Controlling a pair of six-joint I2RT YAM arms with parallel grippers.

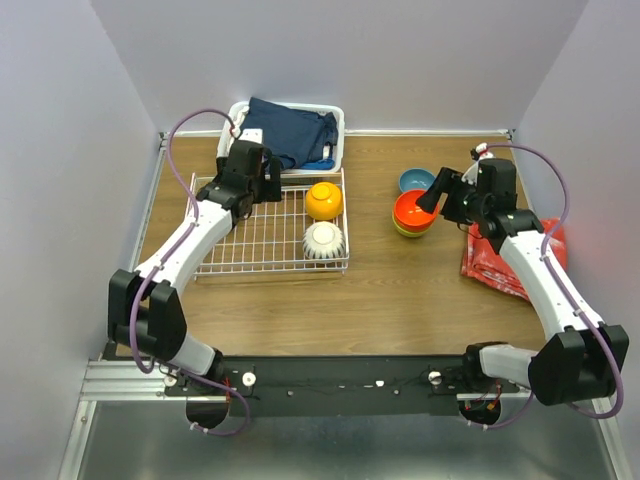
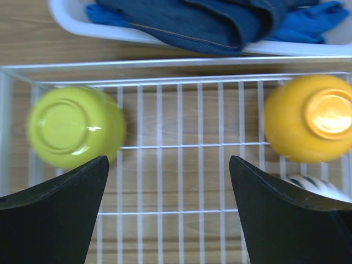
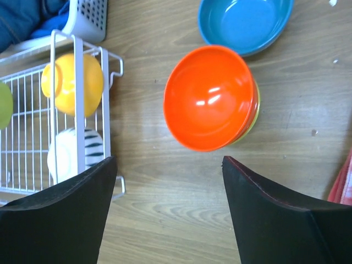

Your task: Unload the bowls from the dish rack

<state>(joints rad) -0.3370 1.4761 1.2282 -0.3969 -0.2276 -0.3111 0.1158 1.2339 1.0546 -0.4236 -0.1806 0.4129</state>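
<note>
From above, the dish rack [image 1: 250, 268] holds an orange-yellow bowl [image 1: 324, 200] at its far right corner and a white ribbed bowl [image 1: 324, 240] just nearer along its right side, both upside down. The left gripper [image 1: 262, 178] hangs over the rack's far left part and hides whatever lies beneath it. Well to the right of the rack, the right gripper [image 1: 432, 196] hovers by a stack topped with a red-orange bowl [image 1: 413, 210], with a blue bowl [image 1: 415, 180] just beyond. In the left wrist view, the left gripper's jaws are spread wide and empty above bare wire between an inverted lime-green bowl [image 2: 74, 126] near the rack's left wall and the orange-yellow one. Descending straight from here would probably close on nothing or catch a finger in the grid. The glossy domed bottoms give little purchase, so a pinch could squirt a bowl sideways against the rack's low wall, or lift the whole rack. In the right wrist view, the right gripper [image 3: 169, 162] is likewise open and empty, on the side of the stack facing away from the rack. The red-orange bowl looks tilted on a lime-green rim [image 3: 254, 110], so a nudge, or another bowl set on off-centre, might topple the stack.
</note>
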